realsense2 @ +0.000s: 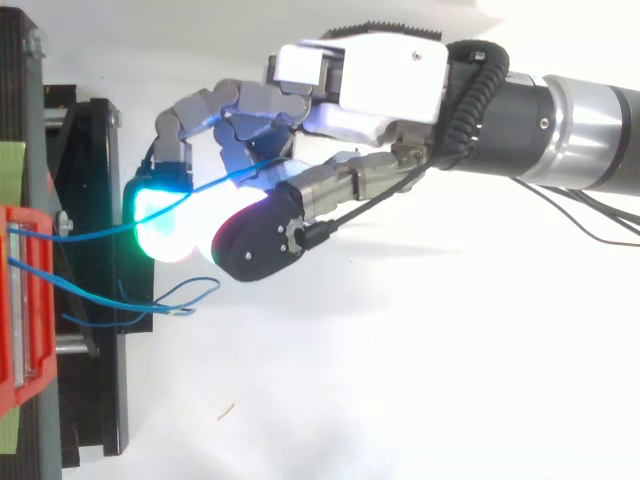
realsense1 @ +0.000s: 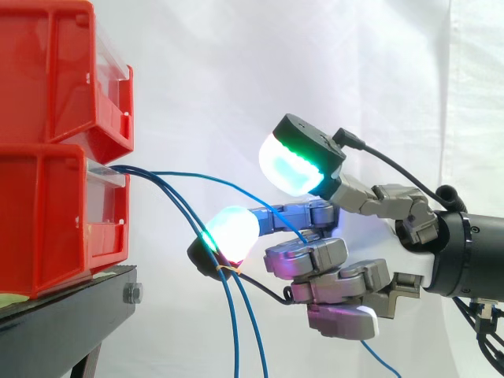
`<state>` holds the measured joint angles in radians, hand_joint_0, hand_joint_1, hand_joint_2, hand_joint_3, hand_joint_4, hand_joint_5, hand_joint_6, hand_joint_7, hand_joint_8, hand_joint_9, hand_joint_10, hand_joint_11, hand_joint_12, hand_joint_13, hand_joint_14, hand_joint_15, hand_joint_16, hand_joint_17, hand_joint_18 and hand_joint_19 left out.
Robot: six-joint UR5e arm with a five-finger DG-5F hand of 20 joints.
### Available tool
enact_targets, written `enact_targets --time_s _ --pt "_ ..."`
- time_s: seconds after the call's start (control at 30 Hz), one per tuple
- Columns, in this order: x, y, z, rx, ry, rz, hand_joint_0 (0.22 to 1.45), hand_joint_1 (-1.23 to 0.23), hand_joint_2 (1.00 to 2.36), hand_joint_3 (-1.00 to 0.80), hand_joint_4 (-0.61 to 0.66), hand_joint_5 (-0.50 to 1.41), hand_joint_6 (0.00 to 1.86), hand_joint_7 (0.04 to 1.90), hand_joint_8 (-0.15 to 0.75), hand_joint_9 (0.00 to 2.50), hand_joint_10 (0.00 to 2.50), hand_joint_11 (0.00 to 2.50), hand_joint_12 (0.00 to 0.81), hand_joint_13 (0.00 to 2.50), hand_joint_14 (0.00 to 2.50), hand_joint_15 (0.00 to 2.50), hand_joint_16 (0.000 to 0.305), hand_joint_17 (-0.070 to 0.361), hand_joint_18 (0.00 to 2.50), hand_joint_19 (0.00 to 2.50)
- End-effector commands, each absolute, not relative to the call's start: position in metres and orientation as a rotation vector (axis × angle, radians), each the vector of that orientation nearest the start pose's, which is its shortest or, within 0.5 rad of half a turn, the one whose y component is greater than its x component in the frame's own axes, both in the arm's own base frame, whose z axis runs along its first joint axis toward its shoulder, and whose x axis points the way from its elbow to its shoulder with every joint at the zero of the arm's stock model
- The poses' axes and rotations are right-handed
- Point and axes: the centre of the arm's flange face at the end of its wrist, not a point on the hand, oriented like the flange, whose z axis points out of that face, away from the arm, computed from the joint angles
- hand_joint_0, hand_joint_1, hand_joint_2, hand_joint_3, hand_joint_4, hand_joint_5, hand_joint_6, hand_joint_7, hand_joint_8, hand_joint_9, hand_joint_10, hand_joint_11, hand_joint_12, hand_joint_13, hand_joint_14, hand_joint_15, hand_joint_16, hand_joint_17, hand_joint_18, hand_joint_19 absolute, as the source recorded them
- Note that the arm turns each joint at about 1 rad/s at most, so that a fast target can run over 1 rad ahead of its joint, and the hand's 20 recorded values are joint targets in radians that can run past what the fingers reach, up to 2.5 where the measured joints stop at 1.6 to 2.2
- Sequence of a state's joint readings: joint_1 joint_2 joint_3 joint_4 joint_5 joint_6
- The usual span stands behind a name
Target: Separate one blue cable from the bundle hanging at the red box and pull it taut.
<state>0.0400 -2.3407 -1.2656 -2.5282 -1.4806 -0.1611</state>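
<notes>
Hand (realsense1: 346, 276), right of the red box (realsense1: 55, 220), curled round one blue cable (realsense1: 201, 178); bundle (realsense1: 228, 315) hangs between. Cable sags; we judge a loose hold could let it slip when pulled.

A plain white fabric curtain (realsense1: 236, 79) hangs as the backdrop in the side view, with one vertical fold near its right edge. A black metal stand (realsense1: 71, 315) fills the lower left corner, and a silver hex bolt (realsense1: 132, 294) sits on its front face near the corner. A pale green strip (realsense1: 12, 299) lies on the stand's top at the left edge. An upper red plastic bin (realsense1: 47, 71) tops the stack and has a clear plastic front panel (realsense1: 116, 76). From above, a grey metal rail (realsense2: 30, 120) runs beside the stand. A small brownish speck (realsense2: 228, 410) lies on the white surface (realsense2: 400, 380) below.
</notes>
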Motion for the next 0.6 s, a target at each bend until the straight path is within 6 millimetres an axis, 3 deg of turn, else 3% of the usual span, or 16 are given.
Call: enact_targets --time_s 0.0,0.33,0.57 --pt "0.764 -0.113 0.208 1.025 1.125 1.121 0.49 -0.40 1.00 -0.50 0.13 -0.22 0.62 1.06 0.341 0.60 2.50 1.61 0.417 1.30 2.50 1.11 0.059 0.132 1.67 0.80" --pt "0.763 -0.121 0.209 1.047 1.106 1.140 0.55 -0.32 1.00 -0.50 0.15 -0.20 0.61 1.09 0.330 0.78 2.50 1.79 0.422 1.45 2.50 1.13 0.052 0.117 1.81 0.88" --pt "0.761 -0.127 0.209 1.063 1.103 1.150 0.62 -0.34 1.00 -0.48 0.14 -0.19 0.63 1.07 0.334 0.83 2.50 1.85 0.425 1.48 2.50 1.13 0.050 0.113 1.87 0.91"
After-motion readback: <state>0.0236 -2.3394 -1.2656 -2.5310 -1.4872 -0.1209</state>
